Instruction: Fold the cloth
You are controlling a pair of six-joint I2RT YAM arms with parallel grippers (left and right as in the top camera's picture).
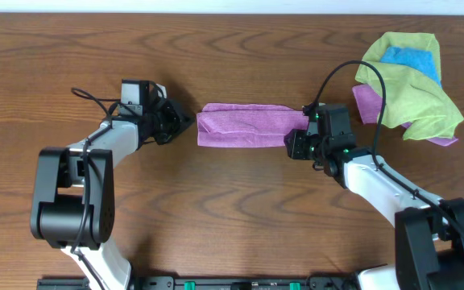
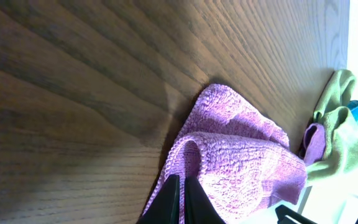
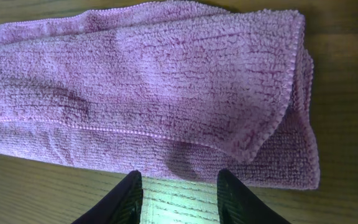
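A purple cloth lies folded into a long strip in the middle of the wooden table. It also shows in the left wrist view and the right wrist view. My left gripper is at the strip's left end. Its fingers are shut and empty. My right gripper is at the strip's right end. Its fingers are open and empty, just short of the cloth's near edge, over bare wood.
A loose pile of cloths, green with blue and purple ones in it, lies at the back right, close behind the right arm. It shows at the right edge of the left wrist view.
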